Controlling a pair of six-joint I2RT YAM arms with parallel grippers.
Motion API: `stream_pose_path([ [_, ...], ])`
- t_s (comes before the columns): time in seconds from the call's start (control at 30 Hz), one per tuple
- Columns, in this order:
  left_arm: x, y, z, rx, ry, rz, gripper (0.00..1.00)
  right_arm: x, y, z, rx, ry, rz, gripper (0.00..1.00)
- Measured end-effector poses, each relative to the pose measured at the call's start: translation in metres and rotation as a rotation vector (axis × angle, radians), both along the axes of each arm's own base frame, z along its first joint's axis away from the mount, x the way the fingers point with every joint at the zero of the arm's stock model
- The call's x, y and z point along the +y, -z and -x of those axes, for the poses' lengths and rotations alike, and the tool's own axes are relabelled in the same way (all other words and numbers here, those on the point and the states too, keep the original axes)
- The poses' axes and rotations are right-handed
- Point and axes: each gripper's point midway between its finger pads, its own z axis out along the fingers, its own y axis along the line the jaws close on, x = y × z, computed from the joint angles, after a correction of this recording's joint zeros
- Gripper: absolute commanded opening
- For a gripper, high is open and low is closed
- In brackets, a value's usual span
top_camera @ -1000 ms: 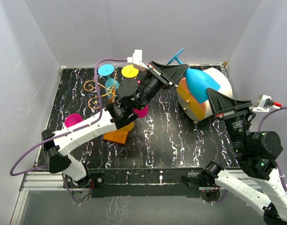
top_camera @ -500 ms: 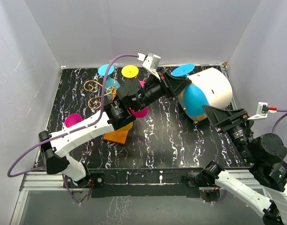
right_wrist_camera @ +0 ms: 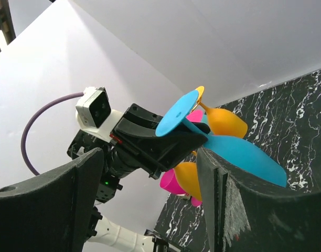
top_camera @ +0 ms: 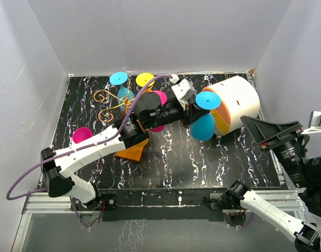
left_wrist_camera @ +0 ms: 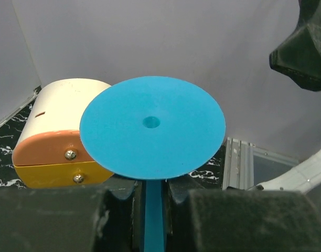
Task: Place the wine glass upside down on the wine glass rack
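Observation:
My left gripper (top_camera: 192, 113) is shut on the stem of the blue wine glass (top_camera: 202, 127), held in the air over the middle of the table. Its round foot (left_wrist_camera: 152, 127) fills the left wrist view, and the stem runs down between the jaws of that gripper (left_wrist_camera: 153, 195). The wine glass rack (top_camera: 109, 101), gold wire on an orange base (top_camera: 130, 151), stands to the left behind the arm. My right gripper (top_camera: 255, 128) is open and off to the right of the glass. The right wrist view shows its fingers (right_wrist_camera: 239, 199) spread, with the glass (right_wrist_camera: 244, 155) tilted beyond them.
Cyan (top_camera: 118, 79), yellow (top_camera: 145, 80) and pink (top_camera: 161, 97) glasses hang around the rack, and a magenta one (top_camera: 82, 134) sits at its left. A white-and-orange drum (top_camera: 236, 98) lies at the back right, just behind the held glass. White walls enclose the table.
My right gripper has opened, let go of the blue glass's bowl and drawn back to the right. The left gripper has kept the stem and swung the glass round toward the table's middle.

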Motion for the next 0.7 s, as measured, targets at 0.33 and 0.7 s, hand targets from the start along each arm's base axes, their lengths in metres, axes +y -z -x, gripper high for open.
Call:
stream_pose_path([
  [0.33,-0.006,0.010,0.023,-0.137,0.153,-0.039,0.00,0.037,0.013,-0.026,0.166,-0.060,-0.027,0.57],
  [0.7,-0.004,0.018,0.034,-0.220,0.217,-0.046,0.00,0.048,0.033,-0.035,0.270,-0.066,-0.050,0.37],
])
